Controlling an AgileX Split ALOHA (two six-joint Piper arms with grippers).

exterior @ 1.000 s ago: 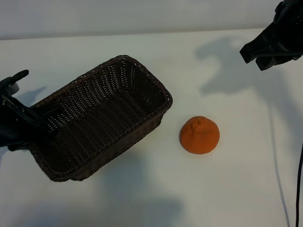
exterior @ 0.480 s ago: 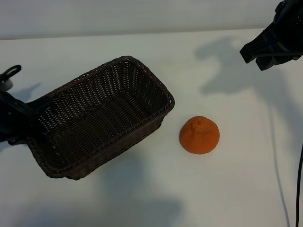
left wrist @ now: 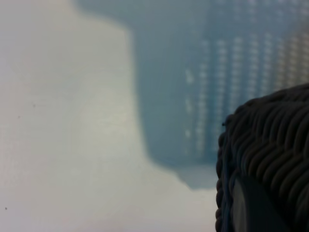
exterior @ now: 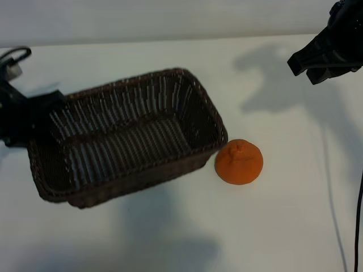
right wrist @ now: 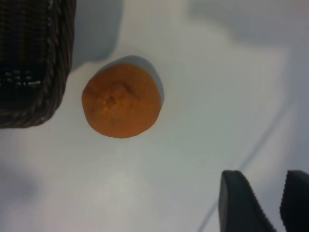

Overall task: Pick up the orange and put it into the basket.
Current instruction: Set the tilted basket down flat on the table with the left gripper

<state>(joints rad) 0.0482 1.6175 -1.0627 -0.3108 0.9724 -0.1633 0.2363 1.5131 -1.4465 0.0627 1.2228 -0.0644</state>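
Observation:
The orange (exterior: 239,162) lies on the white table, right of the basket's near corner, and shows in the right wrist view too as the orange (right wrist: 121,100). The dark wicker basket (exterior: 207,107) hangs slightly off the table, casting a shadow beneath. At its left end my left gripper (exterior: 41,113) is shut on the rim. The left wrist view shows the braided basket rim (left wrist: 270,140) close up. My right gripper (exterior: 317,67) hovers high at the back right, well apart from the orange. Its two fingers (right wrist: 241,205) stand open around nothing.
A thin dark cable (exterior: 336,215) runs down the table's right side. The table's back edge crosses the top of the exterior view. White table surface lies in front of the basket and around the orange.
The left gripper has risen with the basket's left end. The basket has swung round and its right end now sits closer to the orange. The right arm has not moved.

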